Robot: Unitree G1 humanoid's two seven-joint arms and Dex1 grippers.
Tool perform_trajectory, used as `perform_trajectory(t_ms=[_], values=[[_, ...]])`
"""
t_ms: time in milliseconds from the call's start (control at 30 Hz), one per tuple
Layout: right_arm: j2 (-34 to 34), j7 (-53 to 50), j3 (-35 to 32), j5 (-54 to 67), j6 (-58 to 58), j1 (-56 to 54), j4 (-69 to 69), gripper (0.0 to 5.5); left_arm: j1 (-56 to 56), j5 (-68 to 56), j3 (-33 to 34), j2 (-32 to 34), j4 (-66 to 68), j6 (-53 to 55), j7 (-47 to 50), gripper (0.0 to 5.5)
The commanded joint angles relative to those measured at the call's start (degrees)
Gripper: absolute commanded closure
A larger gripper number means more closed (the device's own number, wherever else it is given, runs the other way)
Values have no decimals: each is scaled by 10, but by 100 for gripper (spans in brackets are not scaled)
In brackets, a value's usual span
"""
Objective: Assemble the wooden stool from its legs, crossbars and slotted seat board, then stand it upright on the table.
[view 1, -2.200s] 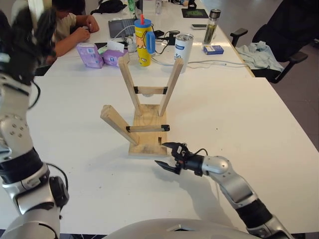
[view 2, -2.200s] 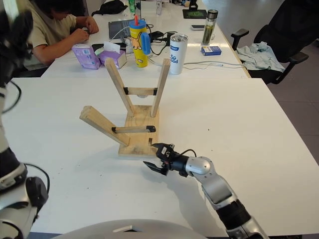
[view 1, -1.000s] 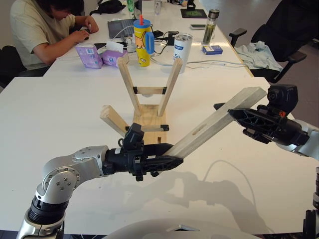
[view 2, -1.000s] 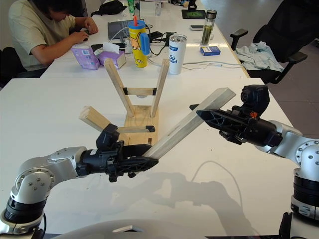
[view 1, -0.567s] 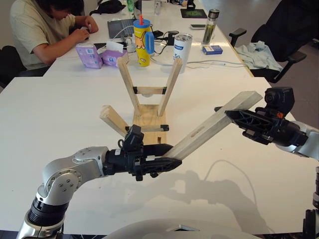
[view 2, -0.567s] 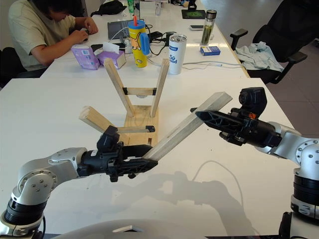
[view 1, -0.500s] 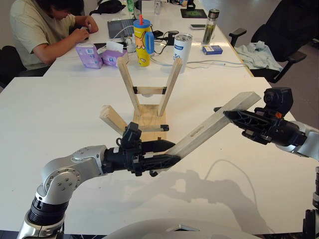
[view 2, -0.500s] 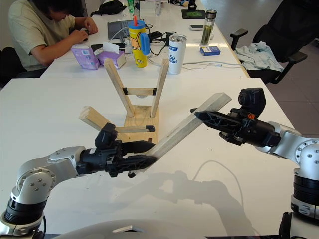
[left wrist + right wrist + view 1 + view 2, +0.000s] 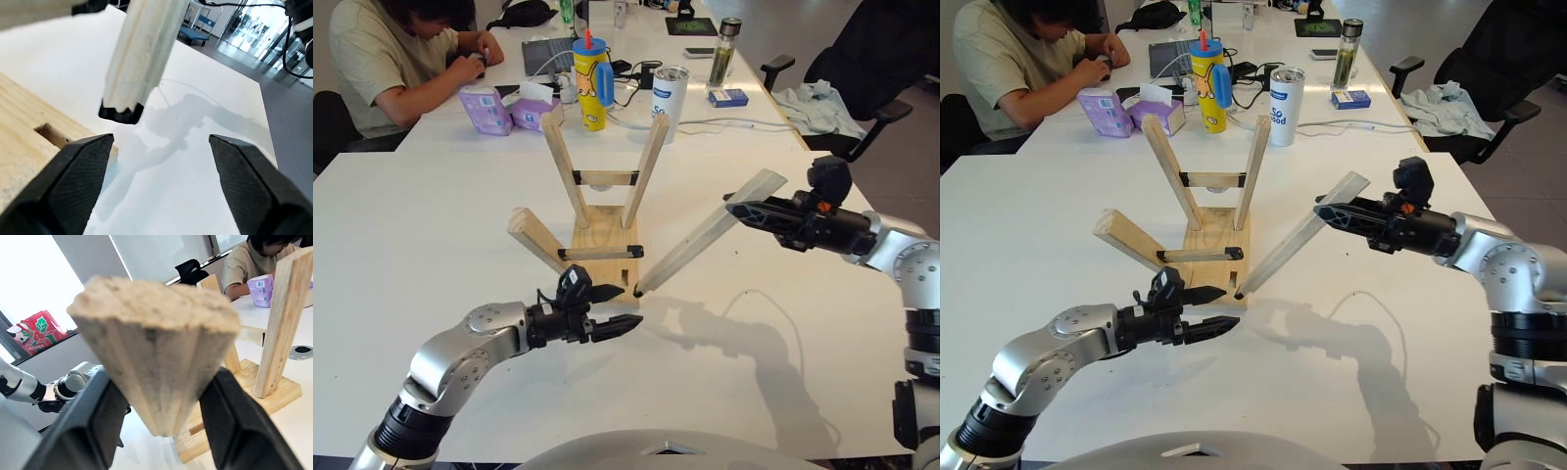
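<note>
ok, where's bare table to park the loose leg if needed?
Widest bare table is left of the seat board. Another patch lies right of it, under the leg in the right gripper, out to the edge. Crowded: far side, with yellow cup, tumbler, tissue boxes, cables. The open left gripper sits by the board's near corner.

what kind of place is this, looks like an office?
Probably an office or meeting room: long white tables, a black office chair, and a person seated at the far table among drink cups and tissue boxes.
</note>
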Motion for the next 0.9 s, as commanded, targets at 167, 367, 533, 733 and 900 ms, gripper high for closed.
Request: perform_trajectory(t_ms=[167,367,533,733,900], values=[[56,40,52,-123,-114,-45,65,344,-30,108,-41,3,74,-31,-23,190],[72,65,70,-175,-155,-55,90,345,-28,145,-59,14,95,-18,-46,190],[64,100,115,-236,-199,-96,81,345,-23,160,-58,13,106,-21,-55,190],[47,107,150,-275,-194,-128,11,345,-16,168,-60,3,111,-20,-50,190],[35,93,190,-308,-173,-103,-60,345,-9,170,-58,-9,114,-18,-39,190]])
